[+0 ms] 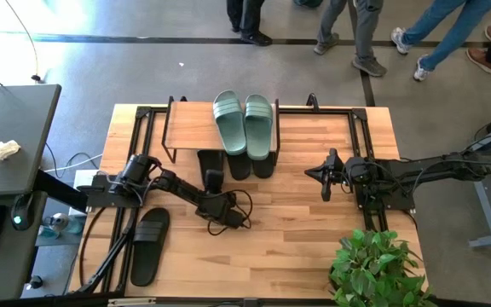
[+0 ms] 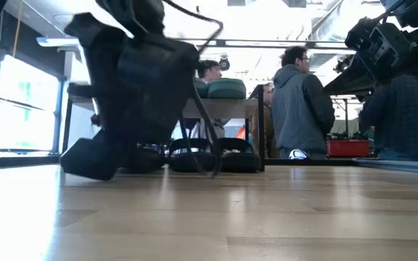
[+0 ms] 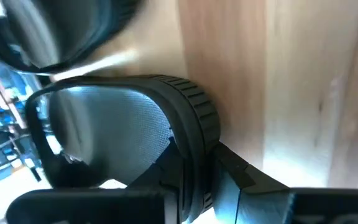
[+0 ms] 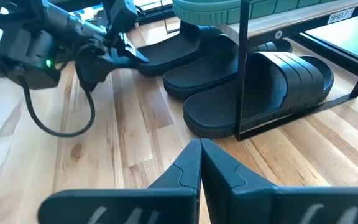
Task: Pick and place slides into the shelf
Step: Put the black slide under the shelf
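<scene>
Light wooden plank tabletop [image 1: 314, 222] fills the middle of the high view, grey floor all around it, a dark desk [image 1: 15, 128] at the left edge with a crumpled white cloth [image 1: 2, 152] on it. Along the top of the frame, legs and shoes of people [image 1: 365, 34] walking by. In the low view, people stand in the room behind, one in a grey hooded top [image 2: 303, 101] right of centre.

The shelf [image 1: 196, 126], a low light-wood rack on thin black legs, sits at the upper middle of the table. The sage-green rubber slides [image 1: 245, 124] lie side by side on its top, at the right end. Under it, black slides [image 1: 250, 164] poke out toward the table's middle; the right wrist view shows three in a row beneath the plank. One more black slide [image 1: 149, 246] lies alone at the lower left of the table.

The left gripper [image 1: 214, 181] is just below the shelf, fingers clamped on the heel of a black slide [image 3: 185, 124], which lies on the wood with its toe under the rack. The right gripper [image 1: 325, 175] hangs over the table right of centre, well apart from the shelf, fingers [image 4: 185, 171] pressed together on nothing.

Leafy green plant [image 1: 378, 269] at the lower right corner, close in front of the right arm.
</scene>
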Action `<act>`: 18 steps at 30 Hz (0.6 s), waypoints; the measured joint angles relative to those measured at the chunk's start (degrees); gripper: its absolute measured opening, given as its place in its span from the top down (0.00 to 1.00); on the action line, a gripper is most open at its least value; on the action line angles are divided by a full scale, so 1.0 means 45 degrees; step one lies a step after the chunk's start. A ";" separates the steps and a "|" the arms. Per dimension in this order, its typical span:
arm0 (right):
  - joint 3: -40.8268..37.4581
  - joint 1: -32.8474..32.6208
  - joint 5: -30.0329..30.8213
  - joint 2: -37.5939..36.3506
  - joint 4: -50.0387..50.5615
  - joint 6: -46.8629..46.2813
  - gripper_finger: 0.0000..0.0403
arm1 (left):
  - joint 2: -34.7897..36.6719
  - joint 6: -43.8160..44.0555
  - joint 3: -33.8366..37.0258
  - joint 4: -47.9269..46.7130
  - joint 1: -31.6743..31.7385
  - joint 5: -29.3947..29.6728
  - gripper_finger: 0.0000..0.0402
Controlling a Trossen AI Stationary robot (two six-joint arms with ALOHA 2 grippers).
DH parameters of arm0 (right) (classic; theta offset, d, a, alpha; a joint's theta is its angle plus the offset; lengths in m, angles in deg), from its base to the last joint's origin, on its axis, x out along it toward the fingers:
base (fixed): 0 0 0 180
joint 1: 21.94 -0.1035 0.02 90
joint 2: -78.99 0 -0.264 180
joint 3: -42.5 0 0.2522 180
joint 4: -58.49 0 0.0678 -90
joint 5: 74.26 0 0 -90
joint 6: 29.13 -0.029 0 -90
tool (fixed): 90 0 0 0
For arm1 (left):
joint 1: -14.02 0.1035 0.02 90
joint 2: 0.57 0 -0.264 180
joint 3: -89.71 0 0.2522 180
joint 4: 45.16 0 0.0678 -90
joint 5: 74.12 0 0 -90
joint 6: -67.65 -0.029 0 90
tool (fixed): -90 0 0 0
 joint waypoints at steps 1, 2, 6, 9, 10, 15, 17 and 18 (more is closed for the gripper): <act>0.0000 0.0004 0.0000 0.0000 0.0008 0.0000 1.00 | 0.0090 -0.0038 0.0185 0.0005 -0.0009 0.0172 0.91; 0.0005 0.0000 0.0001 0.0000 0.0035 0.0000 1.00 | 0.0081 -0.0012 0.0356 -0.0002 -0.0018 0.0272 0.91; 0.0010 0.0002 0.0000 0.0000 0.0093 0.0000 1.00 | 0.0448 -0.0157 0.1026 0.0842 0.0107 0.0249 0.92; 0.0015 0.0005 0.0002 0.0005 0.0144 0.0000 1.00 | 0.0801 -0.0745 0.1466 0.1739 0.0173 0.0347 0.92; 0.0015 0.0005 0.0000 0.0000 0.0160 0.0000 1.00 | 0.0925 -0.1010 0.1597 0.2032 0.0243 0.0406 0.92; 0.0015 0.0002 0.0003 0.0003 0.0130 0.0000 1.00 | 0.1326 -0.1998 0.2006 0.2636 0.0632 0.0473 0.92; 0.0015 0.0000 0.0000 0.0007 0.0163 0.0000 1.00 | 0.1336 -0.2361 0.2019 0.2644 0.0874 0.0426 0.92; 0.0015 0.0005 0.0003 0.0008 0.0147 0.0000 1.00 | 0.1339 -0.2502 0.2018 0.2650 0.0955 0.0432 0.92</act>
